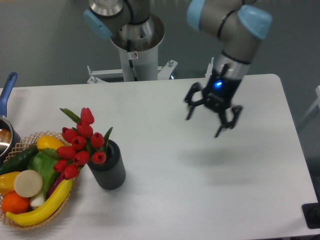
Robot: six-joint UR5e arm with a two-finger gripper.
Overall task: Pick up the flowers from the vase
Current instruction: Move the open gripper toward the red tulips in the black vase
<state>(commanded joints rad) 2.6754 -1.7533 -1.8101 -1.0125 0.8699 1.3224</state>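
The flowers (80,143), a bunch of red tulips with green leaves, stand in the vase (109,167), a dark ribbed cylinder at the left front of the white table. They lean left over the wicker basket. My gripper (204,125) hangs above the table's middle right, well to the right of the vase and apart from it. Its black fingers are spread open with nothing between them.
A wicker basket (24,144) with fruit and vegetables sits at the left edge, close to the vase's side. A pot with a blue handle (7,92) is at the far left. The arm's base column (135,50) stands behind the table's back edge.
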